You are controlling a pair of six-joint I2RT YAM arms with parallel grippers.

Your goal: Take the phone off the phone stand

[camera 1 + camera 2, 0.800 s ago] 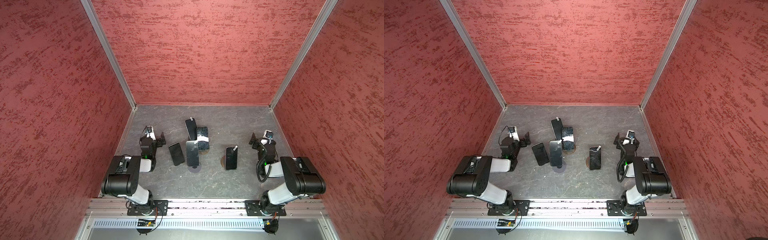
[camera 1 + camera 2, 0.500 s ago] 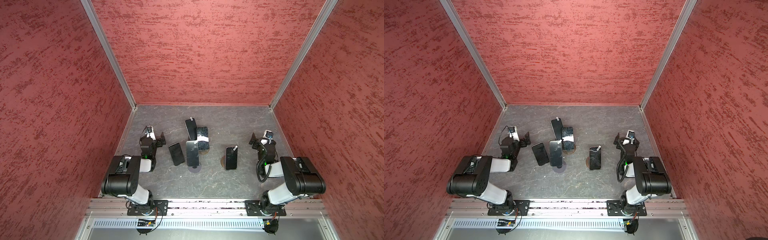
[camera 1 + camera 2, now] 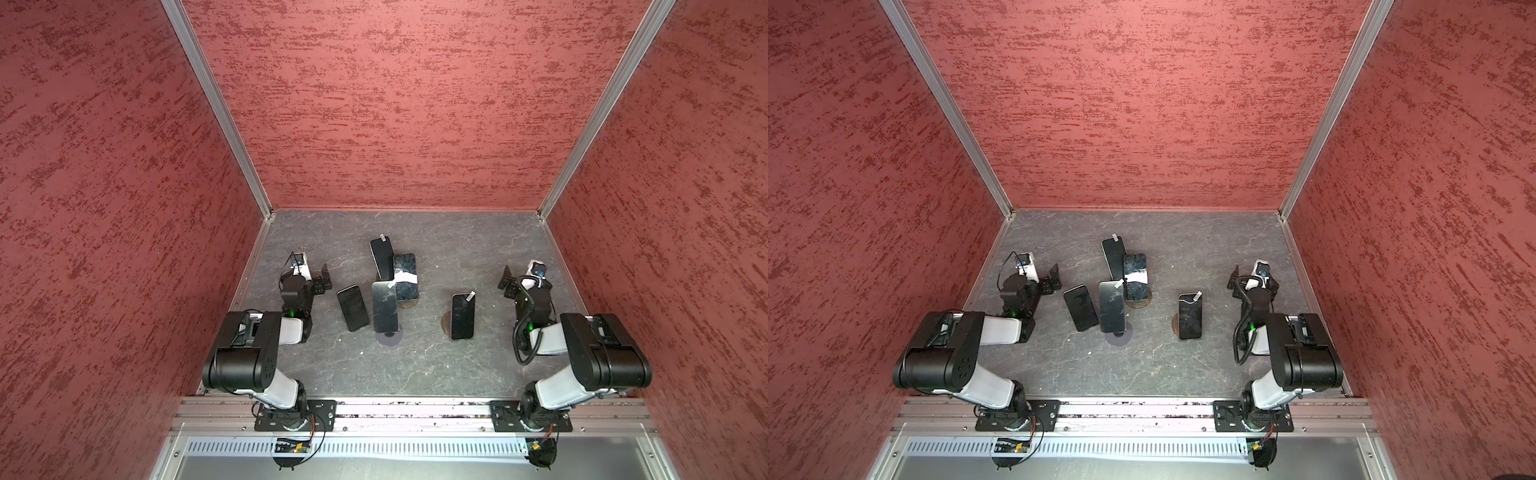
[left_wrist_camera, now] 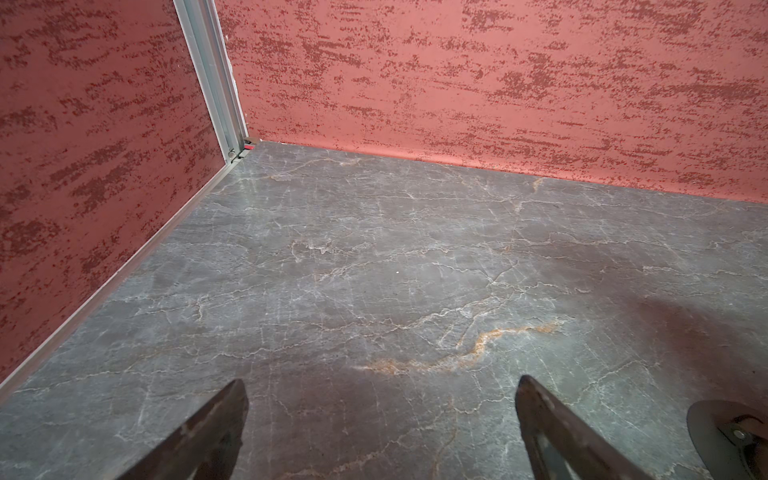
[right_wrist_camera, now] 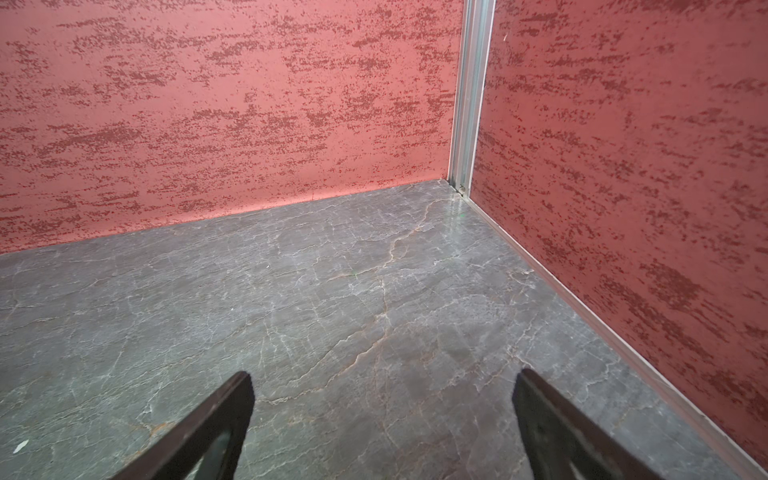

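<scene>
Several dark phones lean on stands mid-table in both top views. One phone [image 3: 462, 316] [image 3: 1190, 316] rests on a wooden round stand [image 3: 445, 325]. Another phone [image 3: 385, 311] stands on a grey round base [image 3: 390, 338]. Two more, a rear phone [image 3: 381, 257] and a cracked phone [image 3: 405, 276], stand behind it. My left gripper [image 3: 323, 279] [image 4: 382, 380] is open, left of the phones, over bare floor. My right gripper [image 3: 507, 279] [image 5: 384, 374] is open, right of them, and holds nothing.
A phone [image 3: 353, 308] leans on a stand on the grey stone floor [image 3: 415, 365] by the left gripper. A grey disc base [image 4: 723, 432] shows at the edge of the left wrist view. Red walls [image 3: 395, 104] close in three sides; both arm bases sit on the front rail [image 3: 415, 409].
</scene>
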